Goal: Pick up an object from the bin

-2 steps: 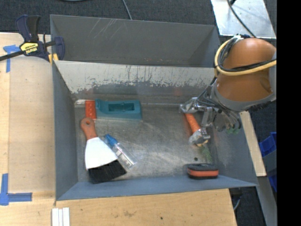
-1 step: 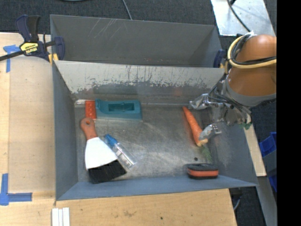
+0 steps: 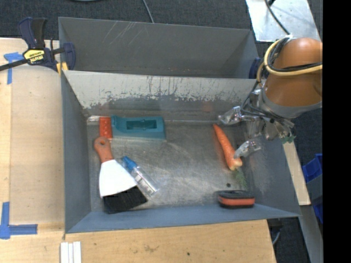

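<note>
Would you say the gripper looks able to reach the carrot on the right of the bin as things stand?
Probably yes. The gripper sits right beside the carrot with its fingers apart, and nothing lies on the carrot or between them. The bin wall on that side is close, which may cramp it.

Dk grey carpet floor (image 3: pixel 192 1), black cable (image 3: pixel 145 4) curving across it, pale sheet (image 3: pixel 279 15) top rt

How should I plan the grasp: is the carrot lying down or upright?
Lying down: the carrot rests lengthwise on the floor of the bin, right side, beside the gripper.
</note>
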Available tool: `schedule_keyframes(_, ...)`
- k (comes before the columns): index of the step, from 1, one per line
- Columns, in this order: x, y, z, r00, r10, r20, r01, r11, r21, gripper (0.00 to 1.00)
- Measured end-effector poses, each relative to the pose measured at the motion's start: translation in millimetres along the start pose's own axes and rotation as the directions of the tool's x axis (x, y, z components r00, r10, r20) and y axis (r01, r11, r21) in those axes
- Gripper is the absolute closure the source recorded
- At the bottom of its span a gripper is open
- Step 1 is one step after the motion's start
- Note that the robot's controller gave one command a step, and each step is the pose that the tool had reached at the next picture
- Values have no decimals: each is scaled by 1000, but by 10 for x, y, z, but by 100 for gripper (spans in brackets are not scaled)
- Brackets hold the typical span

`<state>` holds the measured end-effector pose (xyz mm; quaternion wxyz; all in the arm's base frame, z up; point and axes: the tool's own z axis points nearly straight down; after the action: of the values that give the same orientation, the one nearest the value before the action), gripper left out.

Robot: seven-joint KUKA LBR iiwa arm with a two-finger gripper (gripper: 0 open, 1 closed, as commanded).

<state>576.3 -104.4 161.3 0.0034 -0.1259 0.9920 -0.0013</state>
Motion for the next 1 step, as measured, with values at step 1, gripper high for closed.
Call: schedule_keyframes(1, -20, -206, 384, 960, -280, 0, 280, 960, -1, 0)
